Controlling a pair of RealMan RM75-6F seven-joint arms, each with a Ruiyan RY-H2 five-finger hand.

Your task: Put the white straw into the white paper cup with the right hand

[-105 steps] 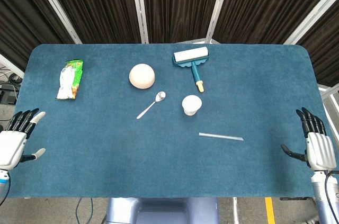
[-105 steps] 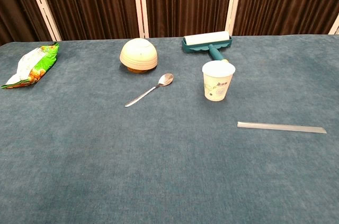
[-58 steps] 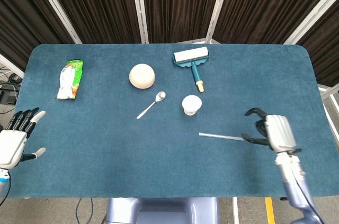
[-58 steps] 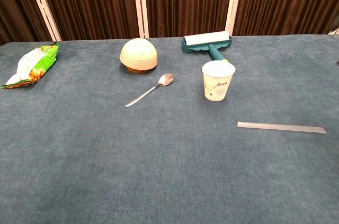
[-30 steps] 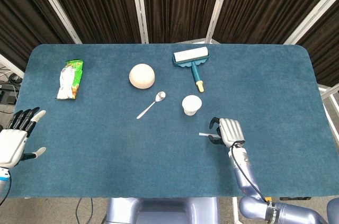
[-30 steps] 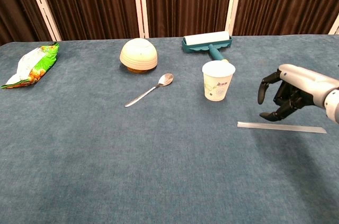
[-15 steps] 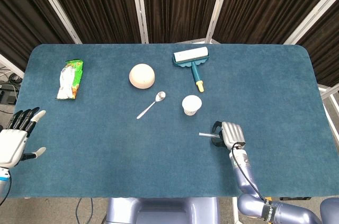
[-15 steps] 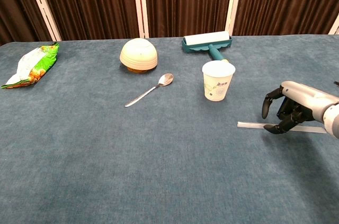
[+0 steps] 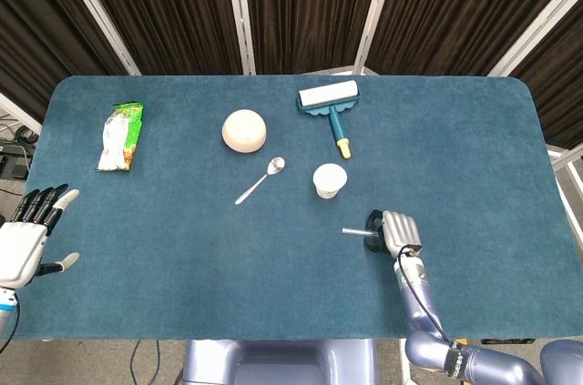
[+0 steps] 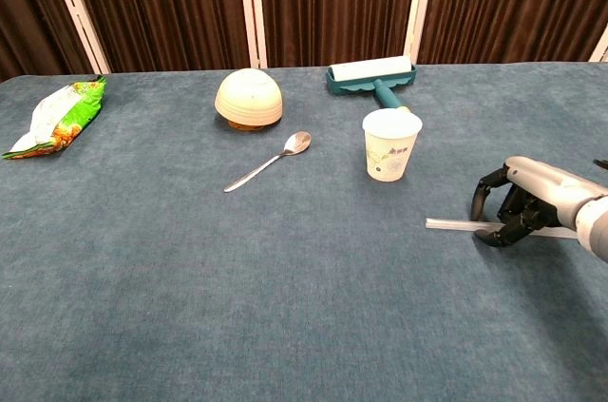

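Observation:
The white straw (image 10: pixel 451 224) lies flat on the blue table, and only its left end (image 9: pixel 353 232) shows past my right hand. My right hand (image 10: pixel 522 201) is down on the straw's middle, its fingers curled around it and meeting at the cloth. The head view shows the same right hand (image 9: pixel 393 232) covering most of the straw. The white paper cup (image 10: pixel 390 145) stands upright to the left of the hand and farther back, also in the head view as the cup (image 9: pixel 329 179). My left hand (image 9: pixel 23 239) hangs off the table's left edge with its fingers spread, holding nothing.
An upturned cream bowl (image 9: pixel 244 130) and a teal lint roller (image 9: pixel 330 101) lie behind the cup, and a metal spoon lies to its left. A green snack packet (image 9: pixel 120 135) sits at the far left. The blue table (image 9: pixel 182 258) has a rounded edge.
My right hand swung in from the right edge, lowered onto the straw and curled its fingers around it. The straw, cup and left hand have not moved.

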